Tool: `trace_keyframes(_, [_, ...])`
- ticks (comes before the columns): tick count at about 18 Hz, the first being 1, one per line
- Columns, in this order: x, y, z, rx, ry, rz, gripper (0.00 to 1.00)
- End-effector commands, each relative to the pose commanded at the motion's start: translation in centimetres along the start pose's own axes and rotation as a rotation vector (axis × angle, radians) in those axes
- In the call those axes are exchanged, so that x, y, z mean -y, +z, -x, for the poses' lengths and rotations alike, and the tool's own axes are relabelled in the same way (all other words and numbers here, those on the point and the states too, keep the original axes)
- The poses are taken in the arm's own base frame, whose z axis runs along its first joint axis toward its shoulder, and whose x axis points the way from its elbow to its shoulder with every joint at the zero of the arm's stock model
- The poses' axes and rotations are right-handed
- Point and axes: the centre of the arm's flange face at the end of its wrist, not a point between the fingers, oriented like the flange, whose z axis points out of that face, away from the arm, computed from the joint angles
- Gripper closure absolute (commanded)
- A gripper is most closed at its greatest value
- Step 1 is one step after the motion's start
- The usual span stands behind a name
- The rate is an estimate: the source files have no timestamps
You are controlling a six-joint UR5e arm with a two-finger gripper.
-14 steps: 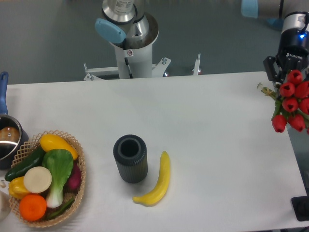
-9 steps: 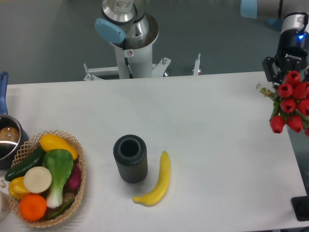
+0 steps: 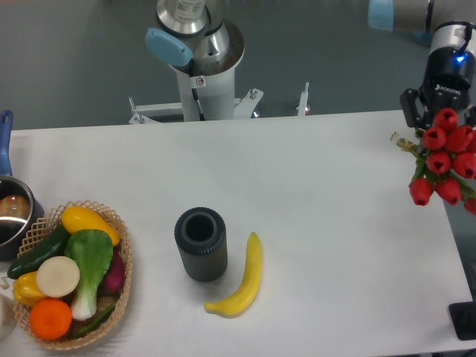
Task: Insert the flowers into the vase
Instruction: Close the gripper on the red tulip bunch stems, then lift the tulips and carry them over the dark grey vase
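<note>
The flowers [image 3: 445,158], a bunch of red tulip buds on green stems, hang in the air at the table's far right edge. My gripper [image 3: 440,123] sits right behind the bunch, shut on the stems; the buds hide its fingertips. The vase [image 3: 201,243], a dark ribbed cylinder with an open round mouth, stands upright left of the table's middle, far to the left of the flowers and nearer the front.
A yellow banana [image 3: 244,279] lies just right of the vase. A woven basket [image 3: 111,316] of vegetables and fruit sits at the front left, with a pot [image 3: 13,214] behind it. The arm's base column [image 3: 201,71] stands behind the table.
The gripper with the flowers has drifted slightly left at the table's right edge. Nothing else moved.
</note>
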Motion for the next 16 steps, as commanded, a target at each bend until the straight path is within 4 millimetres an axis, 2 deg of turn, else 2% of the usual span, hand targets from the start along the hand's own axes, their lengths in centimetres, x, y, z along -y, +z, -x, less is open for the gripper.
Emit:
trace_keyframes(5, [0.0,4.8,-3.2,-0.111,0.040,-0.071,0.66])
trace_keyframes(8, [-0.5,5.6,-4.3,-0.149,0.107,-0.183,0.66])
trace_keyframes(11, [-1.7,8.3,-7.5,-0.208,0.152,-0.273,0.66])
trace_keyframes(16, [-0.4,11.5,-10.9,-0.297,0.156,-0.421,0.66])
